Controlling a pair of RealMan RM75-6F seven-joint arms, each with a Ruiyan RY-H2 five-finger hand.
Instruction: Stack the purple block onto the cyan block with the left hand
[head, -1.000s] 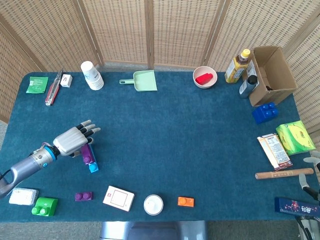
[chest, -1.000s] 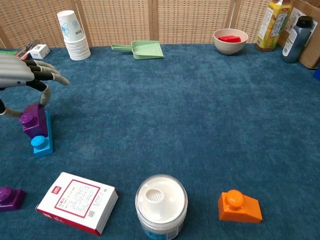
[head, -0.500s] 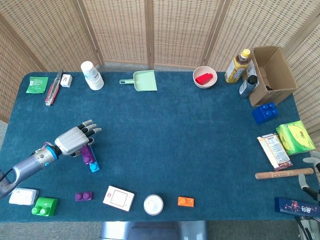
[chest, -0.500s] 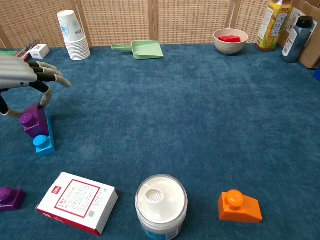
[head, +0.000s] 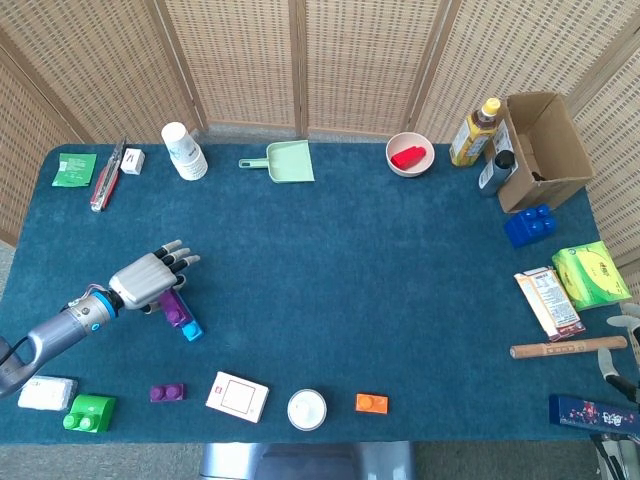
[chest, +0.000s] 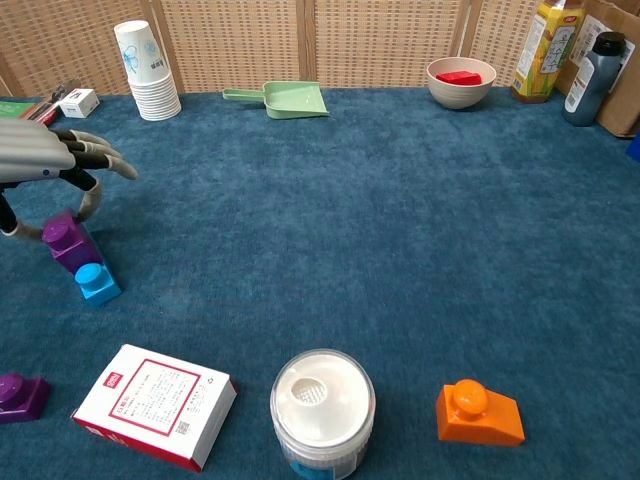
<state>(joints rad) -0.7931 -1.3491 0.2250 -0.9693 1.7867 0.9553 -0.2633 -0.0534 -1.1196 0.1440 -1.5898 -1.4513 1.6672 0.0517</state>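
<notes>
The purple block (head: 173, 307) sits on the back part of the cyan block (head: 190, 329) at the table's left side, touching it; the chest view shows the purple block (chest: 66, 241) higher and behind the cyan block's front stud. My left hand (head: 149, 279) hovers over the purple block from the left. Most fingers are spread forward, while the thumb and one curled finger (chest: 90, 200) reach down on either side of the purple block and pinch it. My left hand (chest: 45, 158) enters the chest view from the left edge. The right hand shows partly at the head view's right edge.
A small purple brick (head: 166, 392), a green brick (head: 88, 412) and a white packet (head: 46, 392) lie near the front left. A card box (head: 237, 396), a white jar (head: 307, 409) and an orange brick (head: 371, 402) line the front edge. Stacked cups (head: 183, 151) stand at the back left.
The two blocks have turned: the cyan block swung a little to the right and the purple block turned with it. The left hand stayed nearly in place.
</notes>
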